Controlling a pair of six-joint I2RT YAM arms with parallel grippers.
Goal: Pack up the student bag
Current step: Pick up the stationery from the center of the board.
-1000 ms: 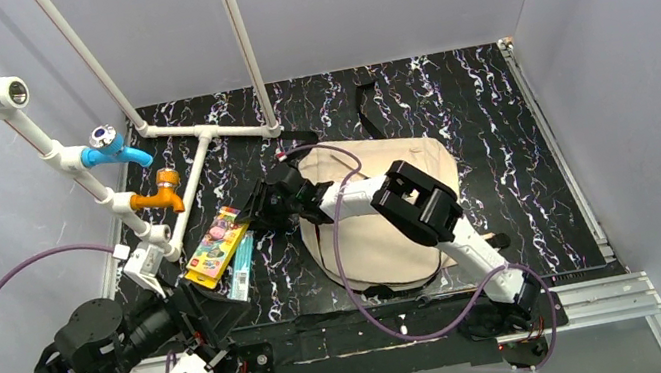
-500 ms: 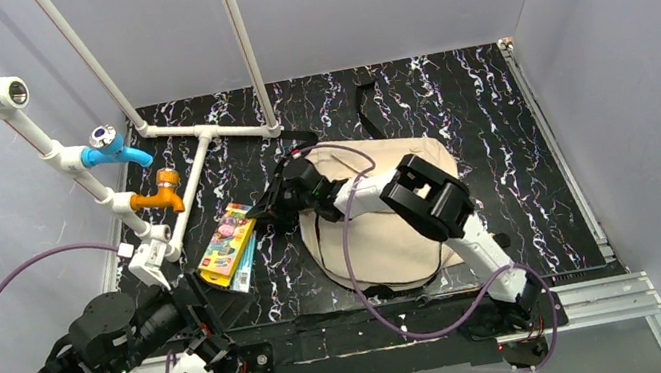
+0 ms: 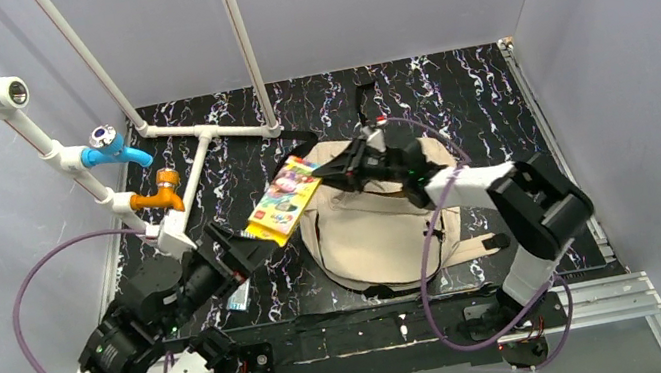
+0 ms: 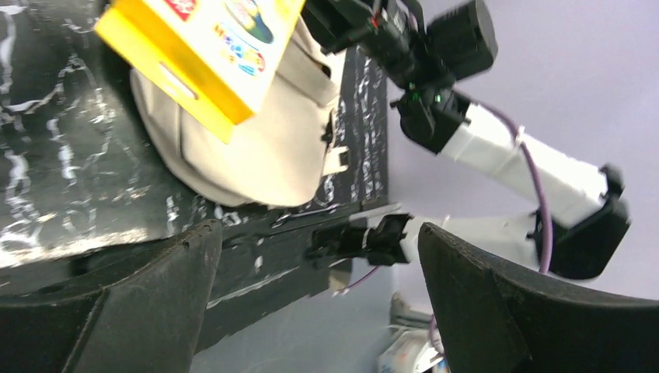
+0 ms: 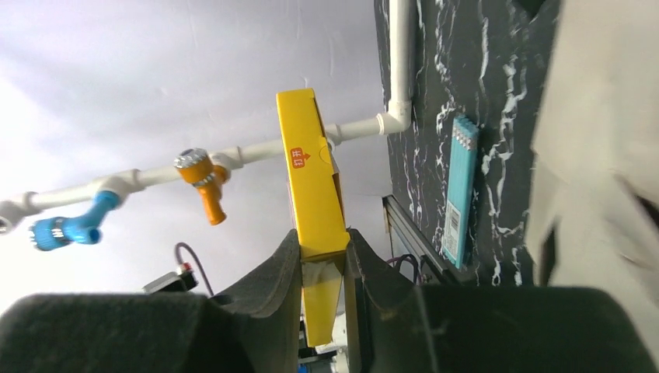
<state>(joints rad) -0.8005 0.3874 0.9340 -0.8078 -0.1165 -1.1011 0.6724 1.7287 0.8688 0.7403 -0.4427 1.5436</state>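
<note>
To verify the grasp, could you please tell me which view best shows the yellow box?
Right wrist: the yellow box sits edge-on, pinched in the jaws of the right gripper. Top external shows its printed face near the student bag, grasp unclear. Left wrist cuts part of it off.

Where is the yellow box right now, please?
In the top view, the yellow box sits clamped in the right tool, left of centre, over the student bag's left edge.
</note>
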